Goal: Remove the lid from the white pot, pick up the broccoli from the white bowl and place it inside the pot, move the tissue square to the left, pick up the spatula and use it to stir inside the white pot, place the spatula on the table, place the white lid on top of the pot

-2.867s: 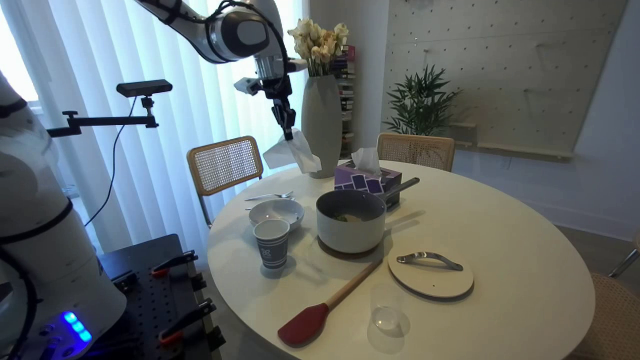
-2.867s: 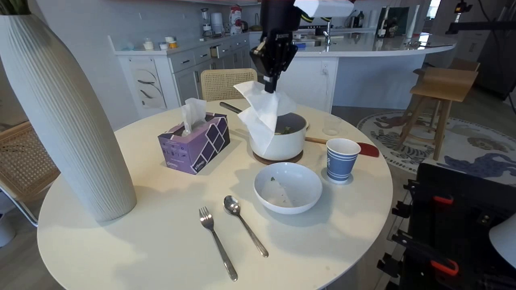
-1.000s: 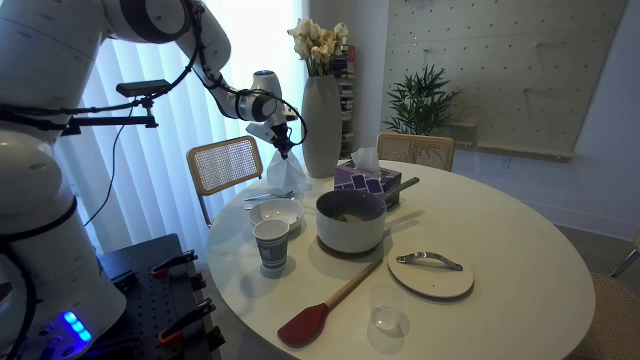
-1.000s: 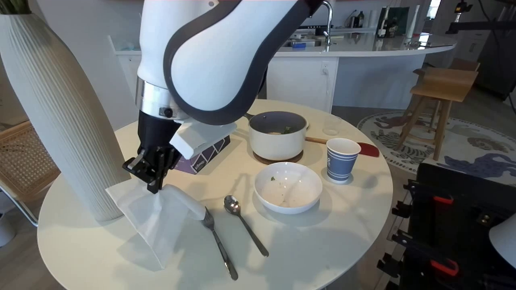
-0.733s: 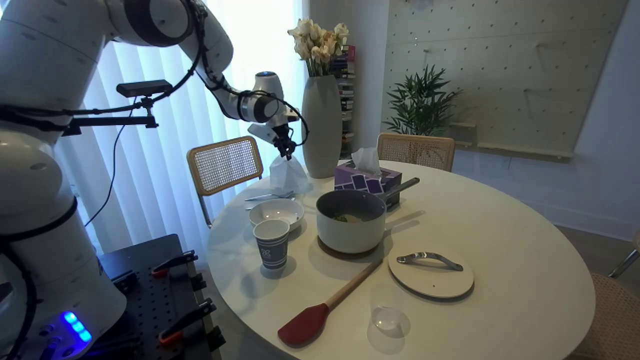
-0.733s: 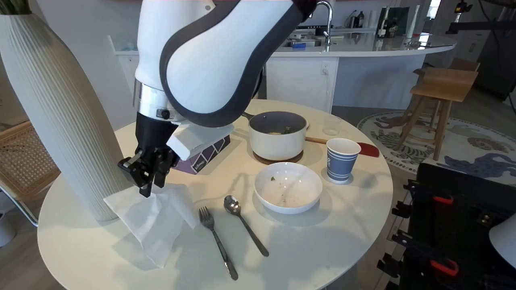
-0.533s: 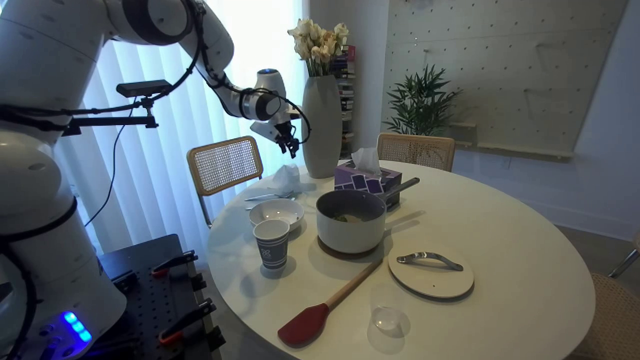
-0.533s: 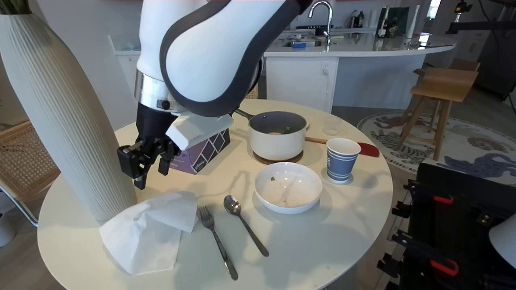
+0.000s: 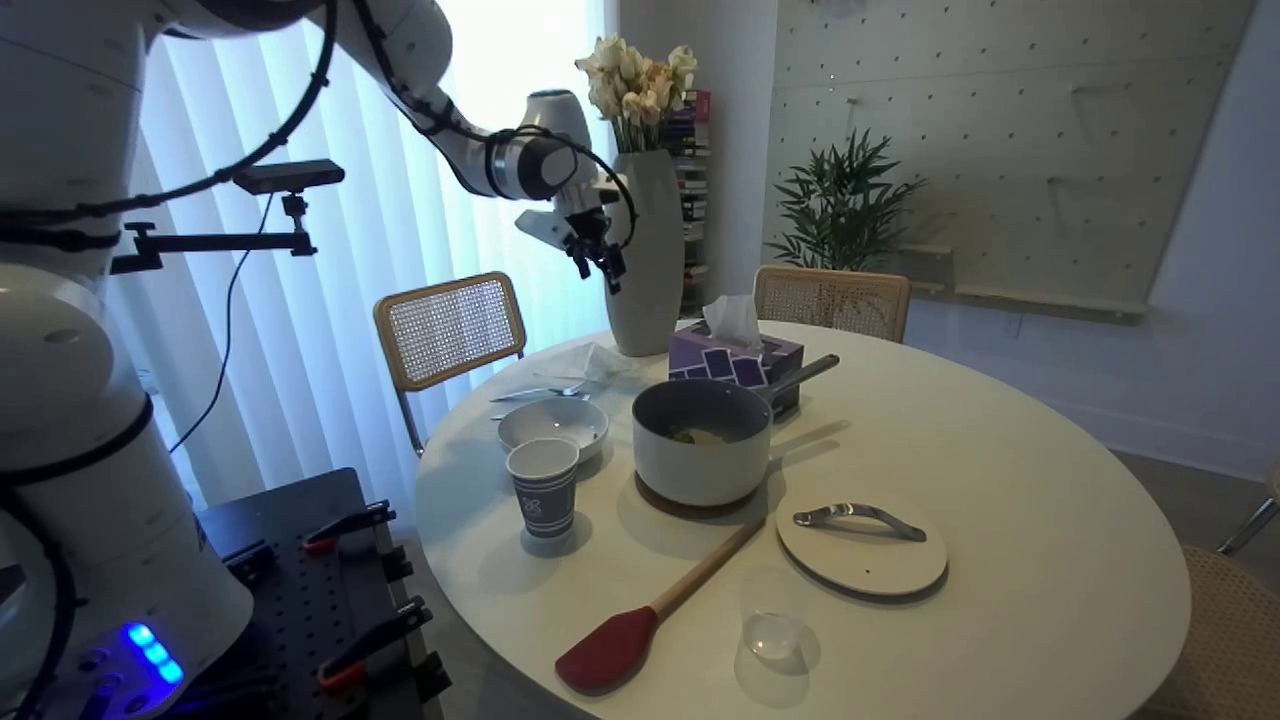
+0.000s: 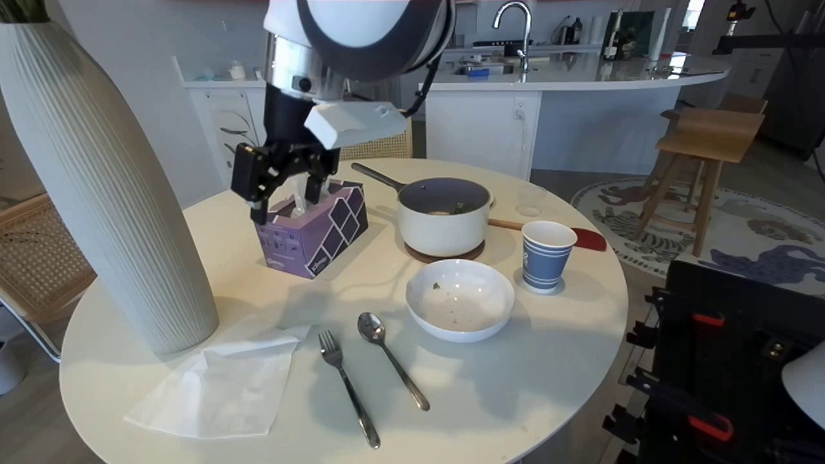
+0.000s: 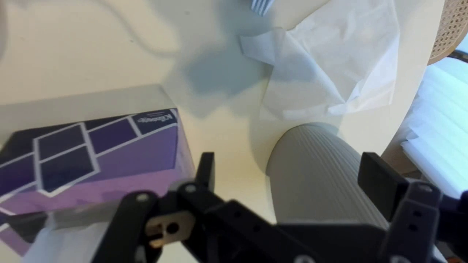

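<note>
Tool [image 11: 287, 166] agape, clear of creased tissue [image 11: 331, 64]

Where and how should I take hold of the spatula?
I'd take the spatula midway along its wooden handle, coming straight down with the gripper closing across it. The handle is slim and straight and lies along the table; the red head is broad. The handle's tip lies close to the pot and lid, so gripping there would probably leave little room.
</note>
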